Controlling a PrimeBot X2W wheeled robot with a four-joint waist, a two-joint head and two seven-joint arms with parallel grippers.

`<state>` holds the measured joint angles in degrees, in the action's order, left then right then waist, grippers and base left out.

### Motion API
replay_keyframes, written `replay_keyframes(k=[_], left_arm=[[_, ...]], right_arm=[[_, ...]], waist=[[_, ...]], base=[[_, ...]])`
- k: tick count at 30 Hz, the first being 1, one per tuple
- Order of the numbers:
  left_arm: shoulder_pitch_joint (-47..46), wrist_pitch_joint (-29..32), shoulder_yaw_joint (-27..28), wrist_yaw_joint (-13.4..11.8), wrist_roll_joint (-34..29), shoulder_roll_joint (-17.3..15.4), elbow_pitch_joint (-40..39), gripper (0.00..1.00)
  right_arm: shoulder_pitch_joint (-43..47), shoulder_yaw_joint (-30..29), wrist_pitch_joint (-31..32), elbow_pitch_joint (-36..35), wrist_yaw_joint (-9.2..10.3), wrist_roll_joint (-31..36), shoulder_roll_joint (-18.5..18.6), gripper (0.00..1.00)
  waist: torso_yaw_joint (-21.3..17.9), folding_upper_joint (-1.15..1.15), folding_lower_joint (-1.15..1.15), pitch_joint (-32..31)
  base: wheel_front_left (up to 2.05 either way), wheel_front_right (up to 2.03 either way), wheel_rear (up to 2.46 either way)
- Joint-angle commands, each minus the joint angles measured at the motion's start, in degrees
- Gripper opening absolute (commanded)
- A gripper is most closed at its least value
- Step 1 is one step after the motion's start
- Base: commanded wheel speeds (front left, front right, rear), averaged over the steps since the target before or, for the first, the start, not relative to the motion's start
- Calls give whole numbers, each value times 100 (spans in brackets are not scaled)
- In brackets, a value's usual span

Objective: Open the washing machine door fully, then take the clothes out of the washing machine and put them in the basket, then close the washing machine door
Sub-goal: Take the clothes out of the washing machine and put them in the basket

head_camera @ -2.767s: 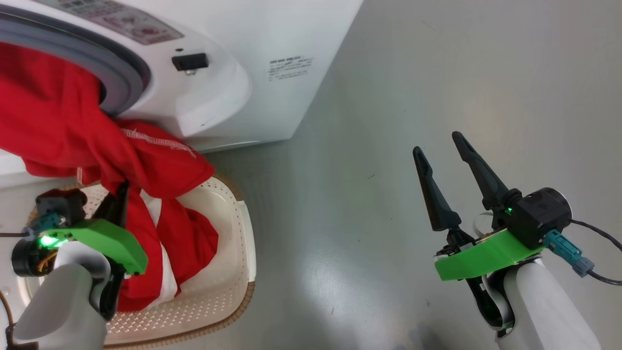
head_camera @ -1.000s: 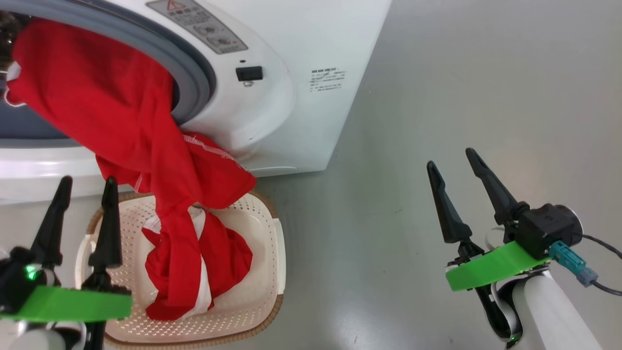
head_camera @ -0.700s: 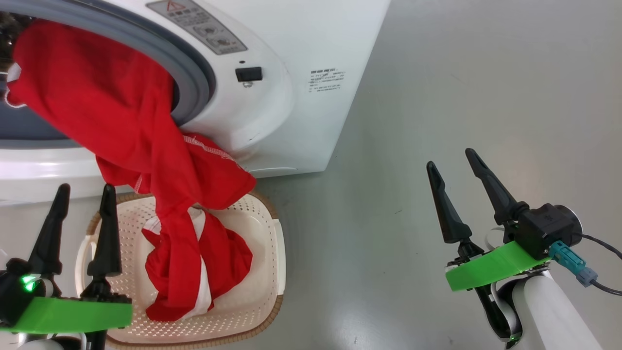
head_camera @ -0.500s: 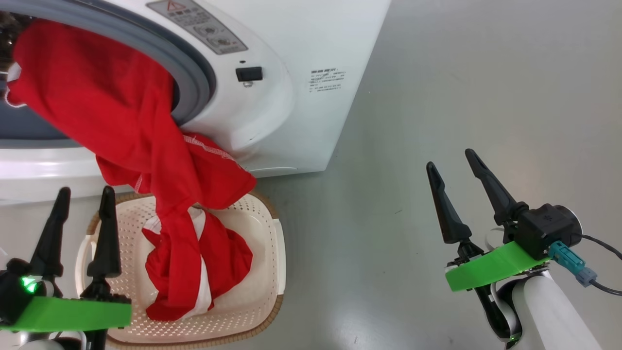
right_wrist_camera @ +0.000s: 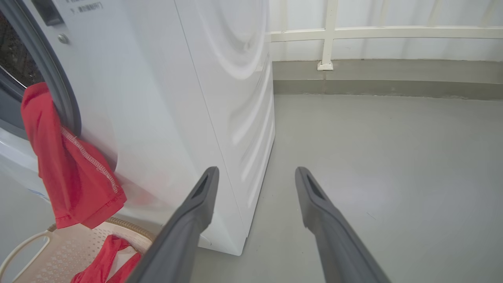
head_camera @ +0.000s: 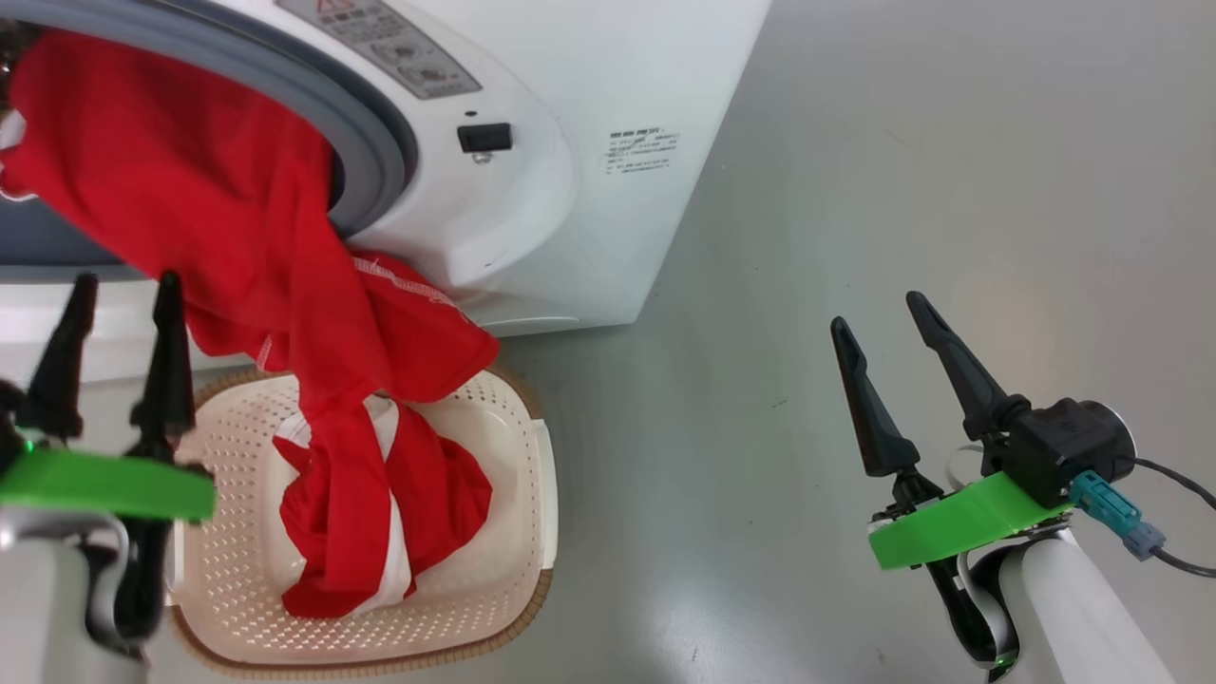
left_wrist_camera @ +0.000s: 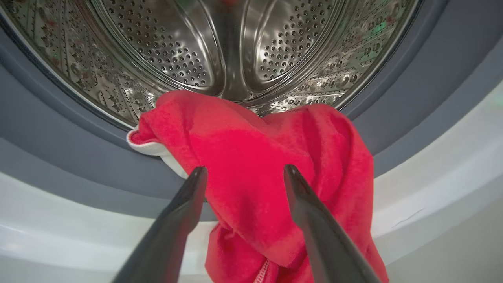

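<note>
**Left tool** (left_wrist_camera: 244,169): jaws fully apart, holding nothing. In the wrist view the fingers straddle the hanging red cloth, with no pinch visible. Whether the pads touch the fabric cannot be told.

**Right tool** (head_camera: 876,310): jaws wide apart and empty, over bare floor (head_camera: 902,171), well to the right of the machine.

**Basket** (head_camera: 518,446): on the floor, close against the front of the washing machine (head_camera: 570,57), below its opening.

**Clothes** (head_camera: 190,190): one red mass. The lower end lies in the basket. The upper part drapes over the grey seal (left_wrist_camera: 59,157), with its top edge at the lip of the steel drum (left_wrist_camera: 235,47).

**Assessment:** removal looks part done, and the draped portion is the next grasp.

**Risks:**
- A shallow pinch on loose folds may slip and leave the cloth hanging.
- A fingertip set too deep may catch the seal along with the fabric.
- A sideways pull may drag the lower end over the rim onto the floor, or shift the light basket.
- Any cloth left across the seal would foul the door on closing.
</note>
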<state>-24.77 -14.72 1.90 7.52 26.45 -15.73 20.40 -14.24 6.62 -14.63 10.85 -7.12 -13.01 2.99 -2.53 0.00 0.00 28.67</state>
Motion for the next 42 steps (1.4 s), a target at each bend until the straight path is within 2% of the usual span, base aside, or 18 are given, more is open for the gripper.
replay_keyframes(k=[1, 10, 21, 29, 39, 40, 41, 42], left_arm=[[-201, -28, 146, -3, 54, -291, 78, 100], [-1174, 4, -101, -3, 413, -697, 1346, 100], [-1879, -13, -732, -3, 1169, -1015, 2192, 100], [-2262, -20, -1315, -3, 1844, -1178, 2372, 100], [-2675, -27, -1948, -3, 2231, -1252, 2403, 100], [-2706, -27, -1989, -3, 2247, -1257, 2417, 99], [-2736, -27, -2020, -3, 2260, -1264, 2426, 88], [-2757, -27, -2054, -3, 2269, -1269, 2432, 55]], right_arm=[[30, 150, -37, -125, -36, 0, -12, 100], [-11, 184, -37, -157, -36, -44, -12, 100], [-65, 188, -37, -192, -36, -71, -12, 100], [-109, 227, -37, -194, -36, -91, -12, 100], [-140, 253, -37, -206, -36, -117, -12, 100], [-142, 258, -37, -206, -36, -120, -12, 100], [-144, 263, -37, -206, -36, -123, -12, 100], [-143, 266, -37, -207, -36, -127, -12, 100]], waist=[[-7, 0, 0, 14], [-110, 0, 0, 97], [-157, 0, 0, 222], [-211, 0, 0, 290], [-275, 0, 0, 329], [-285, 0, 0, 330], [-294, 0, 0, 330], [-303, 0, 0, 327]], base=[[0, 0, 0], [0, 0, 0], [0, 0, 0], [0, 0, 0], [0, 0, 0], [0, 0, 0], [0, 0, 0], [0, 0, 0]])
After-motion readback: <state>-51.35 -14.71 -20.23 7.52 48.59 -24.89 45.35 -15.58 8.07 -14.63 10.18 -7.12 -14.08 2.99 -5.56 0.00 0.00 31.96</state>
